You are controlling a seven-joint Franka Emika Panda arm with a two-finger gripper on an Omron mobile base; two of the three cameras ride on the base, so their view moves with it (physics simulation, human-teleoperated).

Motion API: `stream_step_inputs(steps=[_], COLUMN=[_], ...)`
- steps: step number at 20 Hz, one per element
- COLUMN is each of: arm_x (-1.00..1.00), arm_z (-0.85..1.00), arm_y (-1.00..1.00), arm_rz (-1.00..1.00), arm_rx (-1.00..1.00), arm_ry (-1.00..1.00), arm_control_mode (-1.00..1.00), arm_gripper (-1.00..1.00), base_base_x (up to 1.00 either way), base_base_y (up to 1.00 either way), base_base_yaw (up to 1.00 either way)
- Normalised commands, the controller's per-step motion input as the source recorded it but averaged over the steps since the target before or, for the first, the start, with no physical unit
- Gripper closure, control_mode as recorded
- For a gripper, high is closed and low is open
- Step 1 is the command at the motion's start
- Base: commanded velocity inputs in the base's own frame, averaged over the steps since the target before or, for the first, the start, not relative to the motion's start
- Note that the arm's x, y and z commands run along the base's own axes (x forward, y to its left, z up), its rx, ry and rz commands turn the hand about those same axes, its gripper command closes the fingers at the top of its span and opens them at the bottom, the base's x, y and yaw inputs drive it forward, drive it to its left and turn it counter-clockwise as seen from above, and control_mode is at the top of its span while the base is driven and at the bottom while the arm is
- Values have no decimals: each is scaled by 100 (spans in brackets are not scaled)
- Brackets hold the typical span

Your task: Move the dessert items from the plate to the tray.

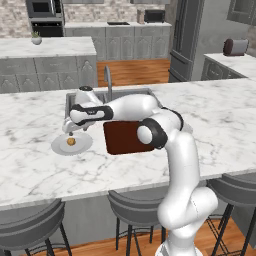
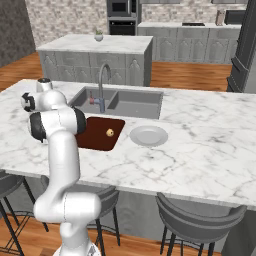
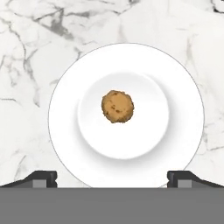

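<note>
OK, from the left base cam my own arm covers a good part of the tray, and the right base cam has one plate looking bare while a dessert item sits on the tray. Count: 1 surface, 1 sink w/ faucet behind the tray, 1 tray, 2 plates, 2 dessert items. Second dessert item lies mid-plate. Pincer hangs above it, fingers spread wide, nothing held.
</note>
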Motion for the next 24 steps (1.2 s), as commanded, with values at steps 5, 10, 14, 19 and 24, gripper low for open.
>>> stream_step_inputs(steps=[5, 10, 14, 19, 24], arm_x=[1, 3, 14, 16, 16], arm_z=[-26, -26, -11, 0, -2], arm_y=[6, 0, 7, 25, 10], arm_rz=[0, -1, -2, -1, -2], arm_rx=[0, 0, 0, -1, -1], arm_ry=[0, 0, 0, 0, 0], arm_control_mode=[-100, -100, -100, -100, -100], arm_gripper=[-100, -100, -100, -100, -100], base_base_x=[0, 0, 0, 0, 0], base_base_y=[0, 0, 0, 0, 0], base_base_yaw=[0, 0, 0, 0, 0])
